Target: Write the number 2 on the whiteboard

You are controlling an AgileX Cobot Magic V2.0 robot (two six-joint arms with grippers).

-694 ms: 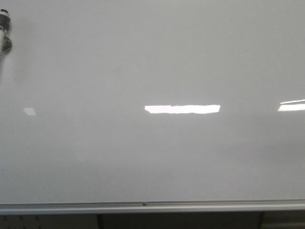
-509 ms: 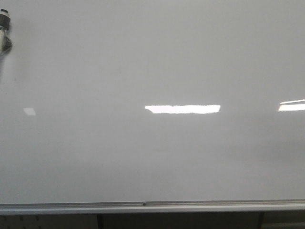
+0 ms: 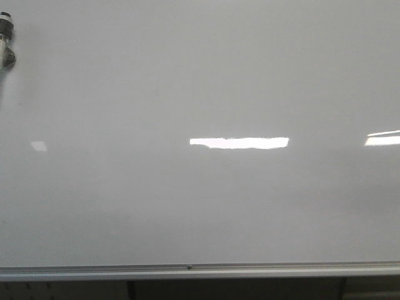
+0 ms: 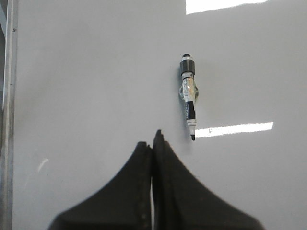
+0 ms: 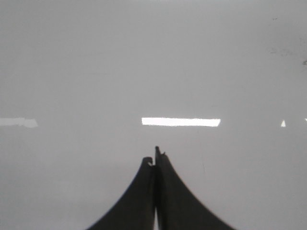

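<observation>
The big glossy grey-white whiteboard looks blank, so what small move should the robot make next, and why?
Probably open the left gripper and ease it toward the black-and-white marker pen. The glossy grey-white whiteboard shows no digit, only light reflections. Both the left gripper and the right gripper are shut on nothing, and the marker sits on the board just ahead of the left one, untouched.

Glossy, smooth whiteboard (image 3: 200,81) with a brushed silver metal rail (image 3: 200,270). My fingers (image 4: 168,191) look matt black, plastic-like. The marker (image 4: 188,96) has a shiny plastic barrel.
</observation>
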